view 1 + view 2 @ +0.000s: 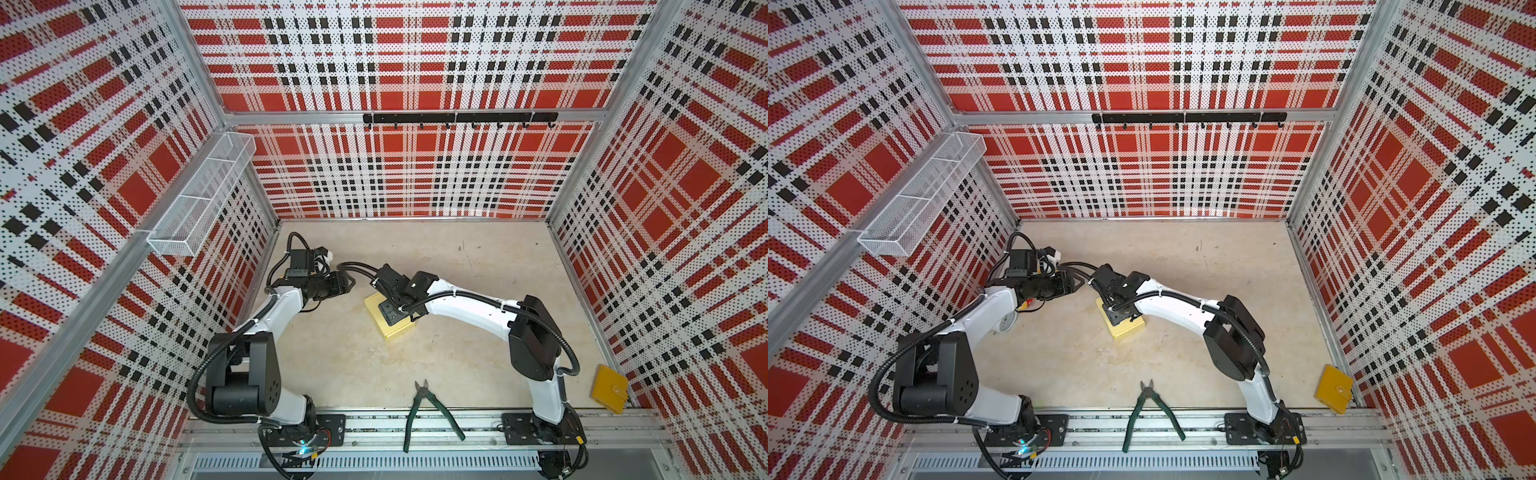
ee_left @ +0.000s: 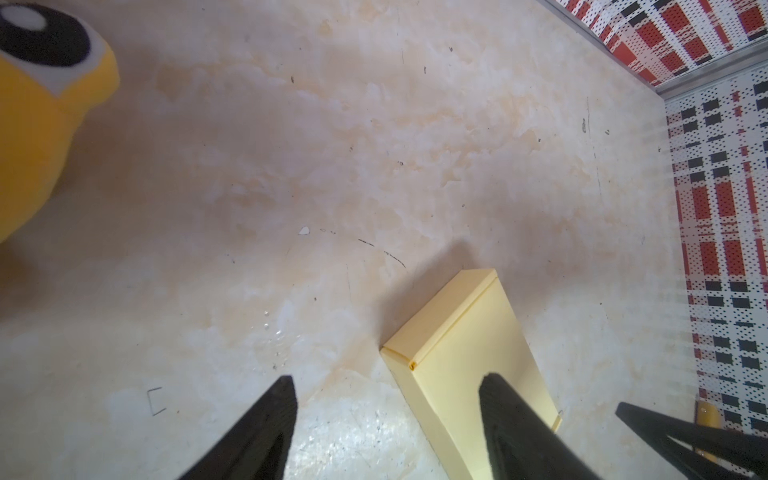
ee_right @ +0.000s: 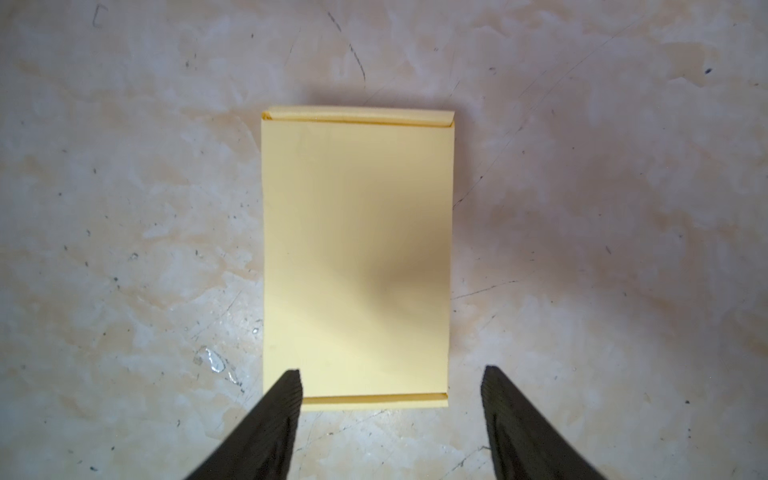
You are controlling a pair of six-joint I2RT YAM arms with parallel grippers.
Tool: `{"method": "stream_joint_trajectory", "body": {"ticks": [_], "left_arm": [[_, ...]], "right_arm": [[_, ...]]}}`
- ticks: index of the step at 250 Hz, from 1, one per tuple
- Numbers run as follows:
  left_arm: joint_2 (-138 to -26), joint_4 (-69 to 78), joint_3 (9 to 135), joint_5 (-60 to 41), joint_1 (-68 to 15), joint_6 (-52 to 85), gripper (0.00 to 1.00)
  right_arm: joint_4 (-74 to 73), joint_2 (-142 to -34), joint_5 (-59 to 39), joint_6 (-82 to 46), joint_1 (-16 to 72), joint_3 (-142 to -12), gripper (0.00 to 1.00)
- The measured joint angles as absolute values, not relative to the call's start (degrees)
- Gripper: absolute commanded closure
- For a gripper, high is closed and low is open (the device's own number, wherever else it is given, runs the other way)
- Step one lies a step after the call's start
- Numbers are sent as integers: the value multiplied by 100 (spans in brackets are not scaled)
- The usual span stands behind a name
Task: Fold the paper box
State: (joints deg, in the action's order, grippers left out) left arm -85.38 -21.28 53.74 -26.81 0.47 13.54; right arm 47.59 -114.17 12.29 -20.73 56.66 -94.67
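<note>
Between plaid walls (image 1: 415,178), on scuffed tabletop (image 1: 353,353), paper box (image 3: 357,249); left end effector (image 2: 388,377), right end effector (image 3: 392,370) spread.

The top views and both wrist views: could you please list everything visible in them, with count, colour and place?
paper box: 1, pale yellow, folded closed, mid-table
cutting pliers: 1, green handles, near edge, lying across the front rail
wallet pouch: 1, mustard yellow, near right corner of the table
plush toy: 1, yellow with a black-and-white eye, on the table, partly in the left wrist view
mesh basket: 1, white, on the left wall
hook rail: 1, black, on the back wall
table: 1, mottled beige
left end effector: 1, black, open, near a corner of the box
right end effector: 1, black, open, above the box
</note>
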Motion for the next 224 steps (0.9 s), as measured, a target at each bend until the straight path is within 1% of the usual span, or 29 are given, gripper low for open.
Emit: {"method": "stream_joint_trajectory", "body": {"ticks": [44, 66, 92, 137, 190, 224], "left_arm": [[-8914, -2274, 5579, -2755, -202, 1181, 30], [-9198, -2383, 5802, -2816, -342, 1105, 32], [-9526, -2460, 6051, -2945, -429, 1092, 34], [-10012, -2528, 6233, -3260, -467, 1208, 38], [-10315, -2646, 6239, -3559, -620, 1326, 41], [-10328, -2751, 6239, -3677, -790, 1369, 43]], "right_arm": [[3946, -10744, 104, -2143, 5660, -8427, 57], [3227, -10608, -548, -2309, 5669, -8018, 64], [2593, -10770, -1129, -2408, 5695, -7856, 70], [2191, -11375, -1627, -2403, 5717, -8141, 76], [2141, -11518, -1669, -2558, 5601, -8075, 77], [2163, -11507, -1579, -2709, 5384, -7776, 77]]}}
